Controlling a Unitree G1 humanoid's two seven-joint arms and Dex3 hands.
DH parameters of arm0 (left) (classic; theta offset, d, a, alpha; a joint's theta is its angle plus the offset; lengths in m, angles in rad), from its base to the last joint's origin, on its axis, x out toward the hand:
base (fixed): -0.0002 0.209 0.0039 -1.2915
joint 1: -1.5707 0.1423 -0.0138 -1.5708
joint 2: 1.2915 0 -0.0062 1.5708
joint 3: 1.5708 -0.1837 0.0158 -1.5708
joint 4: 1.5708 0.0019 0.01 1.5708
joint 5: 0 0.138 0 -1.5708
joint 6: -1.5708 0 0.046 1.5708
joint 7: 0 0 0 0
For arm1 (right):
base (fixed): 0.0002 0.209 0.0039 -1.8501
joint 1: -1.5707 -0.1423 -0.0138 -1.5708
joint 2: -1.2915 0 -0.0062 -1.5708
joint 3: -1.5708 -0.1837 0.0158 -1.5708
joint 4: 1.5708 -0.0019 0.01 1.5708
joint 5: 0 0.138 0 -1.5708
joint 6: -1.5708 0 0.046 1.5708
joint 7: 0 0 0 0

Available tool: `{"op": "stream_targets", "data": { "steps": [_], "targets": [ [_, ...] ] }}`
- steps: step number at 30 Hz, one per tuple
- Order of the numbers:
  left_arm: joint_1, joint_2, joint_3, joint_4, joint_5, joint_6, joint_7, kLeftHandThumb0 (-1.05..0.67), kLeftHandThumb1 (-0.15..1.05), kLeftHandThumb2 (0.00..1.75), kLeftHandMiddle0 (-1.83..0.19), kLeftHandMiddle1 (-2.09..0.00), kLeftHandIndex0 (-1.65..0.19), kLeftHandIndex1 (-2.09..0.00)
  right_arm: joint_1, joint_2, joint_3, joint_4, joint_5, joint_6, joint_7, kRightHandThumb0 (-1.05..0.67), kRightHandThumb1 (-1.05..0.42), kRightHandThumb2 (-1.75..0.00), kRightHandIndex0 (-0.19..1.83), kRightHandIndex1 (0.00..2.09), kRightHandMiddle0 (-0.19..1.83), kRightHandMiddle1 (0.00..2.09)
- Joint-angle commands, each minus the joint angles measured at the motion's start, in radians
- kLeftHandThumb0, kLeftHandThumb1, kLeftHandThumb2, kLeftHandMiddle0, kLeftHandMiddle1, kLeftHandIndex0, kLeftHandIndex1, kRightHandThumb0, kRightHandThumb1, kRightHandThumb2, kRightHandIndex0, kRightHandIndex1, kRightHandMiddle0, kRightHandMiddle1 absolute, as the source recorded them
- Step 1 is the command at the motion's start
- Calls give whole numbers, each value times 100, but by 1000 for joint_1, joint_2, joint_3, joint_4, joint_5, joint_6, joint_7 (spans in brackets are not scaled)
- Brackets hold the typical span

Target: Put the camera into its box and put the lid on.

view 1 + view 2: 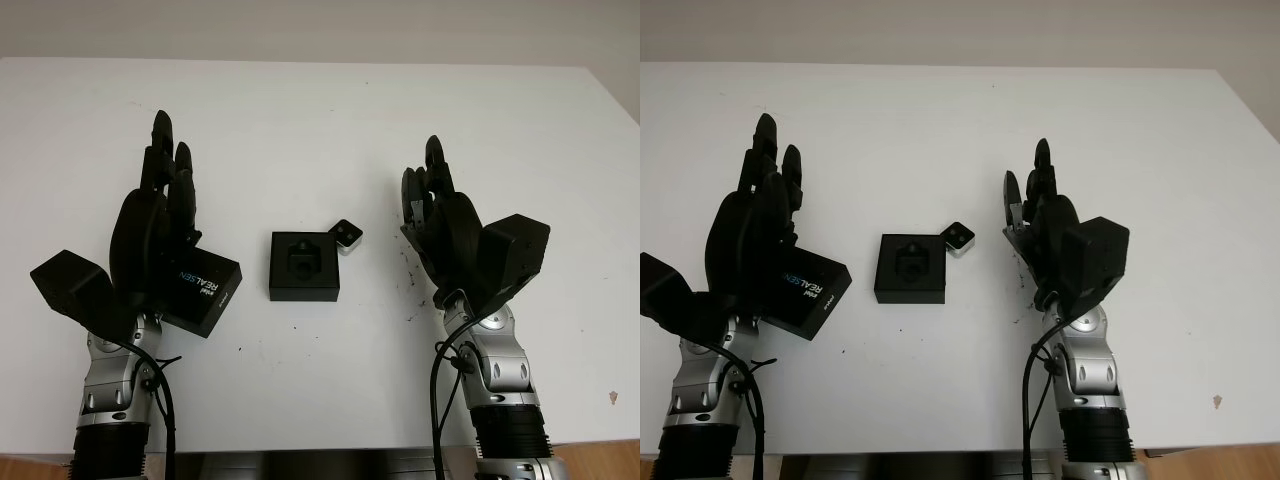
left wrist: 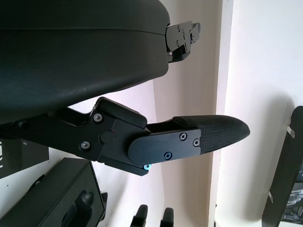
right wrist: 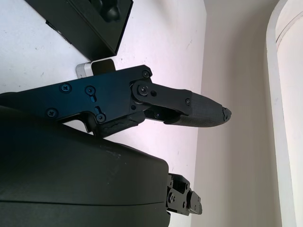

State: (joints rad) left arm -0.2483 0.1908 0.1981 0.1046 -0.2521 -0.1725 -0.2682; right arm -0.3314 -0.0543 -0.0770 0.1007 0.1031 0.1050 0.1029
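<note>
Camera [image 1: 347, 235] touching box [image 1: 304, 266] far-right corner; lid [image 1: 205, 293] left.

A white bench [image 1: 300, 130] takes up most of the frame, its far edge running across the top against a pale wall [image 1: 320, 28]. Small dark specks [image 1: 411, 268] mark its surface right of centre — a reddish spot [image 1: 613, 397] sits at lower right. A strip of wooden floor [image 1: 600, 460] shows in the bottom right corner.
</note>
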Motion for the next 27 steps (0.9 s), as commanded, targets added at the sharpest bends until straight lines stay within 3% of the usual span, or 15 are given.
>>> {"op": "stream_targets", "data": {
  "steps": [1, 14, 19, 22, 27],
  "targets": [
    [-7, -2, -5, -8, 1, -3, 0, -78, 105, 58, 19, 0, 19, 0, -10, -2, 0, -16, 3, 1, -3, -69, -105, -56, -19, 0, -19, 0],
    [0, -11, -2, -7, -3, -18, 0, -76, 105, 58, 19, 0, 19, 0, -23, -26, -10, -23, 18, 16, 26, -68, -105, -56, -19, 0, -19, 0],
    [1, -15, -5, -8, 6, -24, 8, -76, 105, 59, 19, 0, 19, 0, -100, -113, -22, -9, 12, 27, 90, -69, -105, -37, -16, 3, -12, 5],
    [-1, -18, -10, -9, 11, -14, 16, -78, 105, 58, 19, 0, 19, 0, -167, -213, -11, 38, -41, -32, 150, -64, -101, -16, 4, 12, 5, 14],
    [4, -16, -14, -11, 9, -6, 18, -79, 105, 57, 19, 0, 19, 0, -269, -377, 40, 94, -151, -91, 262, -54, -88, -4, 20, 19, 19, 23]
  ]
}}
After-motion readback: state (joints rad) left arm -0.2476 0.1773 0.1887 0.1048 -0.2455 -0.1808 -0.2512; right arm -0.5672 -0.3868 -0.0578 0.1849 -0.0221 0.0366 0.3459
